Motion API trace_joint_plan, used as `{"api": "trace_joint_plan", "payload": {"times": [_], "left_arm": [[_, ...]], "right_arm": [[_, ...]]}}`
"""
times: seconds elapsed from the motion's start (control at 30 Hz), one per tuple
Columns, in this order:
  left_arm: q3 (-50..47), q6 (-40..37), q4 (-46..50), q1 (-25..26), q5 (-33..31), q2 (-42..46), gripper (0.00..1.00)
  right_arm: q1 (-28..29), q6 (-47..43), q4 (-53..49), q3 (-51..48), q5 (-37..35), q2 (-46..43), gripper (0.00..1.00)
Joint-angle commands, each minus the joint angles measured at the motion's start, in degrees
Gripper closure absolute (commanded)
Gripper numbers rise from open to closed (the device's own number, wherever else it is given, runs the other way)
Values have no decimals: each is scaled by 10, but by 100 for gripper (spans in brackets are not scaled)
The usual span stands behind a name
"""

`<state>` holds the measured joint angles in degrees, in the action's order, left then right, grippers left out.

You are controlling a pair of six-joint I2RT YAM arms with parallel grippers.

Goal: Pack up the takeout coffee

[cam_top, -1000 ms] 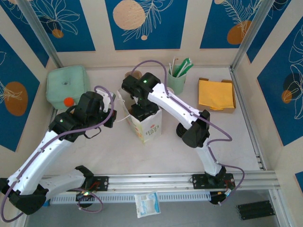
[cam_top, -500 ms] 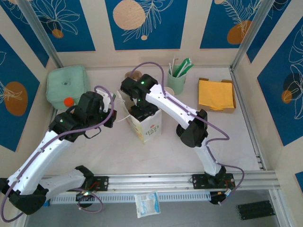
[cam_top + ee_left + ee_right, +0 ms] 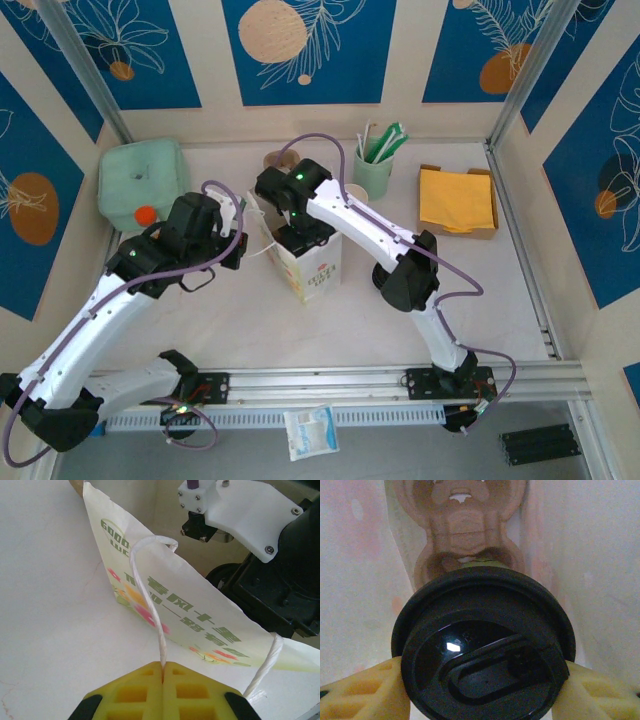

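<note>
The takeout coffee shows in the right wrist view by its round black lid (image 3: 482, 645), and my right gripper (image 3: 482, 685) is shut on it, a yellow finger (image 3: 362, 690) on either side. It hangs inside the white paper bag (image 3: 318, 270), above the brown pulp carrier (image 3: 465, 525) on the bag's bottom. From above, the right wrist (image 3: 300, 232) reaches down into the bag's mouth and hides the cup. My left gripper (image 3: 163, 672) is shut on the bag's white string handle (image 3: 149, 595), just left of the bag (image 3: 200, 615). The left gripper (image 3: 238, 238) sits beside the bag's left edge.
A mint-green cup of straws (image 3: 375, 165) stands behind the bag. A box of yellow napkins (image 3: 458, 200) is at the back right, a pale green container (image 3: 140, 180) at the back left. A small sachet (image 3: 310, 432) lies below the rail.
The right wrist has shifted slightly left and lower into the bag with the cup. The left arm has stayed still on the handle.
</note>
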<state>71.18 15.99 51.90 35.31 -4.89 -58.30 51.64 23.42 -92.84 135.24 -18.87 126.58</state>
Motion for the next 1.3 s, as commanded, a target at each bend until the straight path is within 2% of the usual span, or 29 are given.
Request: {"api": "trace_joint_plan", "payload": {"times": [0.0,1.27], "left_arm": [[12,-3,7,-5,8,-1,100],[13,0,7,-5,15,1,100]], "right_arm": [[-2,-7,-89,-3,-3,-16,45],[-9,-3,-89,14,-7,13,44]]}}
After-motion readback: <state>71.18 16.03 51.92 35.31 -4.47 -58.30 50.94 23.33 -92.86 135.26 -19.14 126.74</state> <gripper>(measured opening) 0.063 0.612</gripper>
